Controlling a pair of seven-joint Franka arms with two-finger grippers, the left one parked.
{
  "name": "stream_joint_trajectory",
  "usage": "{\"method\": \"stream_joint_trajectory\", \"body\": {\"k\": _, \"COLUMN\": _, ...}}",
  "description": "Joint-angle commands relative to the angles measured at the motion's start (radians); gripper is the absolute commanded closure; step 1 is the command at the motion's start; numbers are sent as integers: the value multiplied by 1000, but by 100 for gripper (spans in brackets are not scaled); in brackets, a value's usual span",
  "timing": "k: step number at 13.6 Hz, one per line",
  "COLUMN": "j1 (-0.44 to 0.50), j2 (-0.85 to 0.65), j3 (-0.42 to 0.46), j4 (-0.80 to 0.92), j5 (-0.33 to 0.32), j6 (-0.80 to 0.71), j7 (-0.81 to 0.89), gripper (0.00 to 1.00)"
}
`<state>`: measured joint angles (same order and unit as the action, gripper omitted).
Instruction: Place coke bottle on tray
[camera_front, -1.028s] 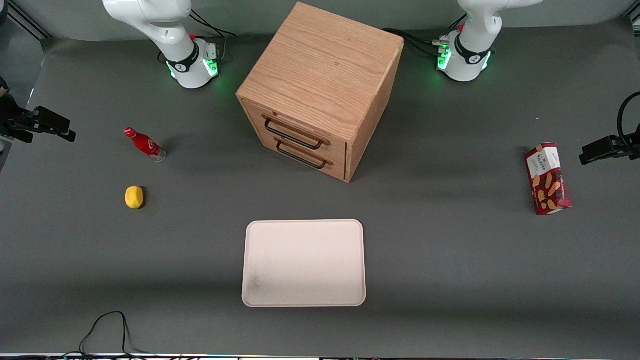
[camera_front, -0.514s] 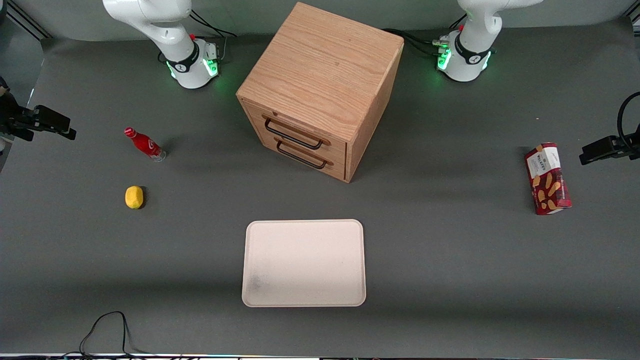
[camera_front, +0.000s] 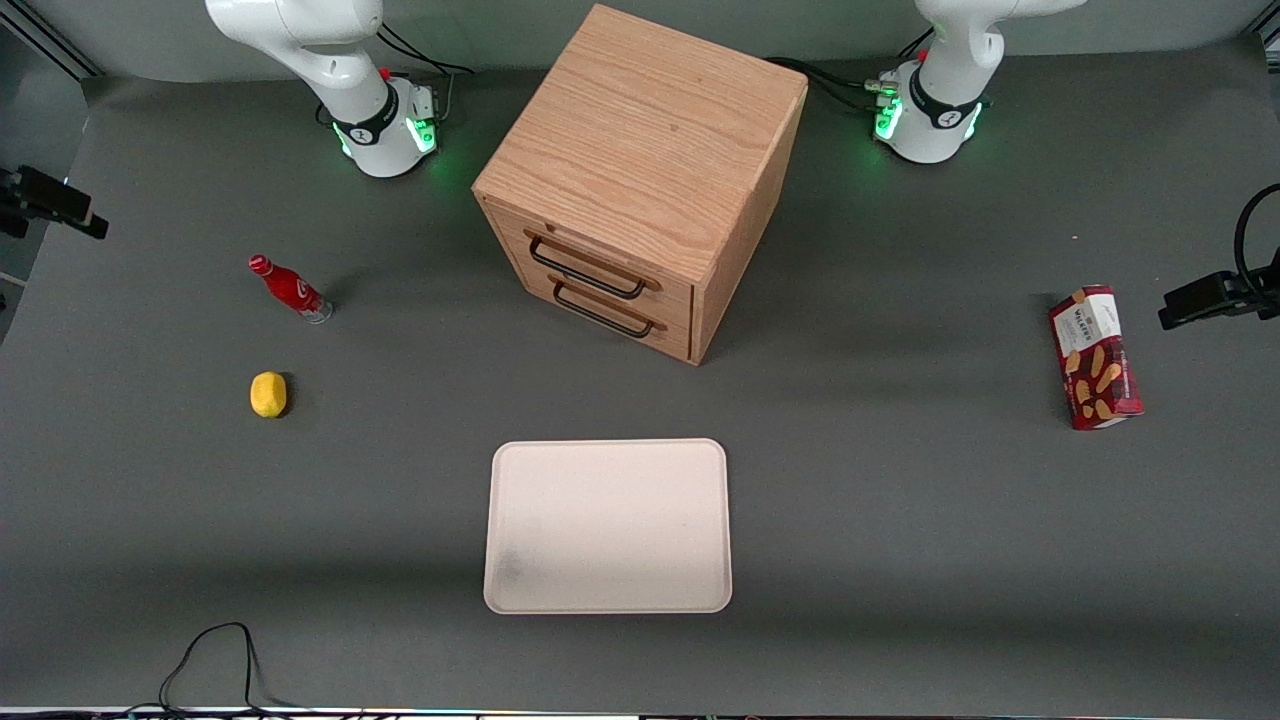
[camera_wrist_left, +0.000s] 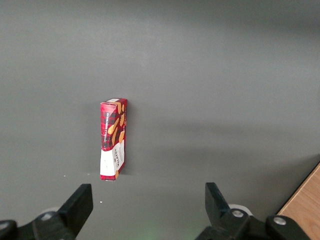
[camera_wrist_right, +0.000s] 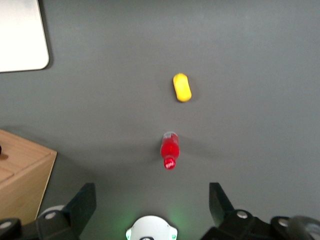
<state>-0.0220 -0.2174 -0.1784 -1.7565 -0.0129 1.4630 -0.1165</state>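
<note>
Red slim plastic coke bottle (camera_wrist_right: 169, 149) is seen standing on grey table (camera_front: 900, 520), well below the wide-open, empty gripper (camera_wrist_right: 152, 207).

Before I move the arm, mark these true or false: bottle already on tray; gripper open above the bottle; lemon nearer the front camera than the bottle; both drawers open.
1. The small red coke bottle is on the flat cream-pink tray. False: it stands on the table.
2. The gripper is open above the bottle. True.
3. The yellow lemon is nearer the front camera than the bottle. True.
4. The wooden cabinet's drawers are open. False: both are shut.
</note>
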Motion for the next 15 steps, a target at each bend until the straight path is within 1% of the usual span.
{"method": "stream_joint_trajectory", "body": {"k": 1, "j1": 7, "j2": -192, "j3": -10, "j4": -188, "j5": -30, "j6": 26, "j7": -23, "gripper": 0}}
{"method": "stream_joint_trajectory", "body": {"k": 2, "j1": 7, "j2": -238, "j3": -10, "j4": -231, "j5": -36, "j6": 30, "j7": -25, "gripper": 0}}
{"method": "stream_joint_trajectory", "body": {"k": 5, "j1": 43, "j2": -327, "j3": -10, "j4": -326, "j5": -94, "j6": 69, "j7": -64, "gripper": 0}}
{"method": "stream_joint_trajectory", "body": {"k": 7, "j1": 43, "j2": -358, "j3": -22, "j4": -377, "j5": -99, "j6": 92, "j7": -93, "gripper": 0}}
{"method": "stream_joint_trajectory", "body": {"k": 9, "j1": 45, "j2": -362, "j3": -32, "j4": -394, "j5": -120, "j6": 117, "j7": -109, "gripper": 0}}
{"method": "stream_joint_trajectory", "body": {"k": 11, "j1": 47, "j2": -359, "j3": -35, "j4": -425, "j5": -121, "j6": 143, "j7": -111, "gripper": 0}}
{"method": "stream_joint_trajectory", "body": {"k": 15, "j1": 47, "j2": -320, "j3": -36, "j4": -546, "j5": -121, "j6": 293, "j7": -95, "gripper": 0}}
